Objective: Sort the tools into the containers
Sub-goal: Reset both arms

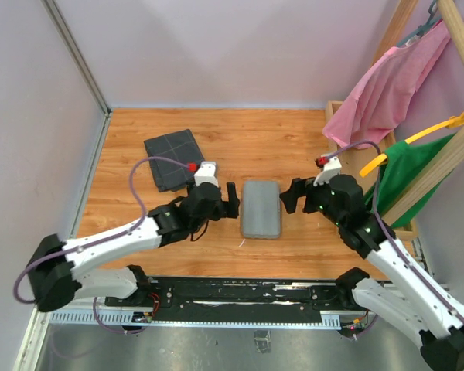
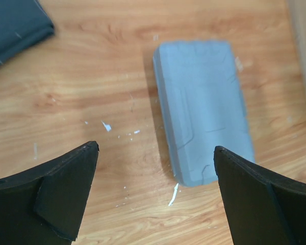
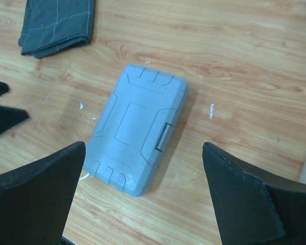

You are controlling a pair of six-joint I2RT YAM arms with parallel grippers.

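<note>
Flanking the closed flat light-grey hard plastic case (image 1: pixel 261 209), the left pincer (image 1: pixel 232 201) and right pincer (image 1: pixel 289 196) gaped empty, each facing one long side, about equally near.

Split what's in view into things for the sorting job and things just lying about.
For the job: grey case, shut. No tools in sight.
Lying about: dark folded cloth; pink cloth; green cloth; wooden rack.

The light-grey plastic case (image 1: pixel 261 209) lies shut and flat at the frame's centre, its latch (image 3: pixel 163 137) on one long edge. The dark grey grid-lined cloth (image 1: pixel 172 158) lies flat at upper left, folded.
</note>
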